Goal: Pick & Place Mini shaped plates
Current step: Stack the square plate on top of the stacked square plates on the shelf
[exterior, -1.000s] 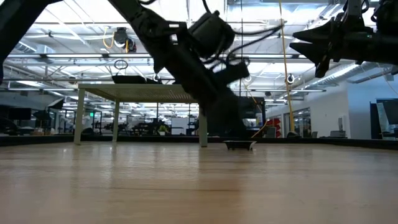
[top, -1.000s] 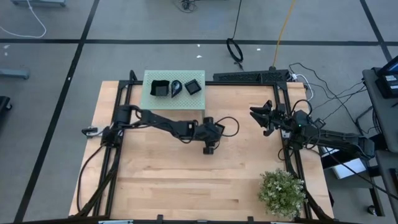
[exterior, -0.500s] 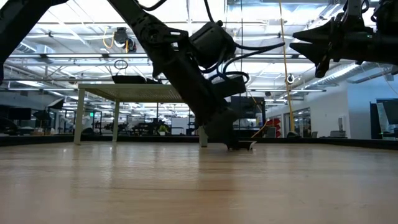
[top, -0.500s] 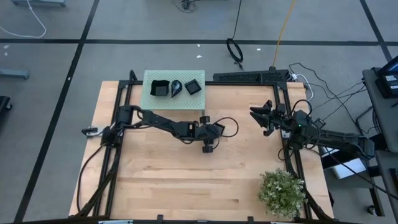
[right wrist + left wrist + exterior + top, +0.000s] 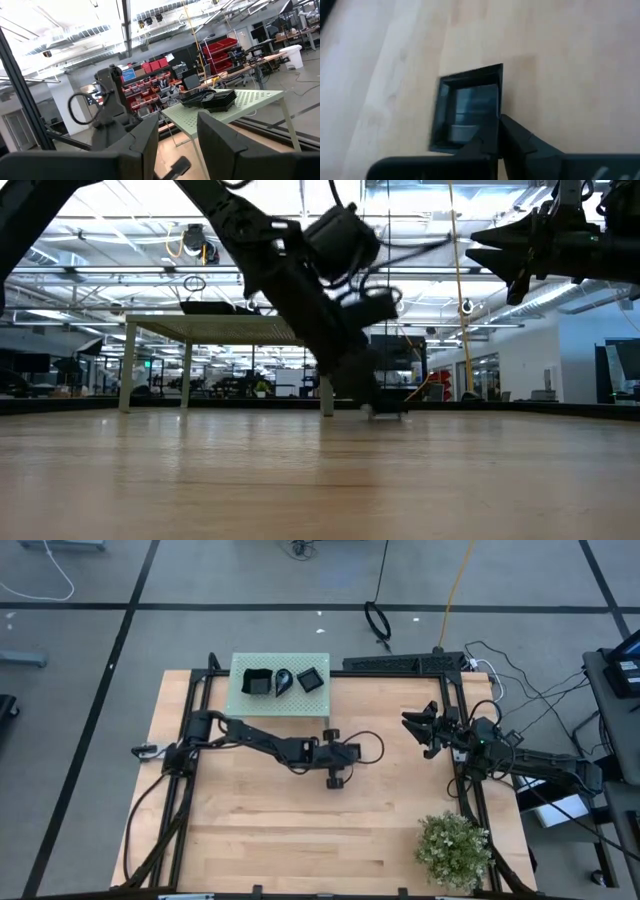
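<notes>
At table centre, left hand pinches a square plate.

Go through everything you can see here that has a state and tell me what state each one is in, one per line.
left gripper: shut on the square plate's rim, down at the table
square plate: upright on the wood, gripped
right gripper: open, empty, raised off the table
plates on the green platform: resting, untouched

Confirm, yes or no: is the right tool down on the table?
No: in the low view the right tool hangs high above the tabletop, touching nothing.
</notes>
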Robot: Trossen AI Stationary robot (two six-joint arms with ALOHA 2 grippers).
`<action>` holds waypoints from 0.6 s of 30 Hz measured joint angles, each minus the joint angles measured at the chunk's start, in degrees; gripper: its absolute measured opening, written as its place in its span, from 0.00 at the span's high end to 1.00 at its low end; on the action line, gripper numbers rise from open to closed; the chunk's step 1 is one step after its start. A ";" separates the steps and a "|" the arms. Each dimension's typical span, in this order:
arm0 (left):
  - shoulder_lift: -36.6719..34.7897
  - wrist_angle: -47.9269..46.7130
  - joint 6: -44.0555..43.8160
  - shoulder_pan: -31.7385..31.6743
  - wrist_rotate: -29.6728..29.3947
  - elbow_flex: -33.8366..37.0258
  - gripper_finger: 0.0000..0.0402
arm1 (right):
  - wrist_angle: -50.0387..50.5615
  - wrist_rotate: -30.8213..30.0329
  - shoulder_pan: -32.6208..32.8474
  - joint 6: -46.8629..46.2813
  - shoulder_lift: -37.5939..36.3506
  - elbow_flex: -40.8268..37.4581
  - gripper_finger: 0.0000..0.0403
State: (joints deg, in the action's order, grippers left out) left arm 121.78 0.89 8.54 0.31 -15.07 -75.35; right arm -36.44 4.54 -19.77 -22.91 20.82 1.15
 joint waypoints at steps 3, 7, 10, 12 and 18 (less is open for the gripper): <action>-1.86 0.85 0.03 0.73 0.44 0.02 0.99 | 0.01 0.00 0.00 0.01 -0.02 0.00 0.69; -4.39 2.46 1.77 1.33 0.50 0.02 0.98 | -0.08 0.00 0.00 0.01 -0.04 -0.02 0.69; -6.91 2.86 4.53 1.69 -0.09 -0.12 0.99 | -0.08 0.02 0.00 0.01 -0.02 -0.02 0.69; -8.52 3.53 5.70 1.75 -0.76 -0.15 0.98 | -0.07 0.02 0.00 0.00 -0.03 0.00 0.69; -14.79 7.66 6.40 0.63 -7.16 -0.17 0.99 | -0.09 0.02 0.00 0.01 -0.02 -0.02 0.69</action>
State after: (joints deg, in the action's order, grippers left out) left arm 107.00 8.56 14.94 0.94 -22.23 -75.53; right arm -36.53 4.56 -19.77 -22.90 20.80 1.13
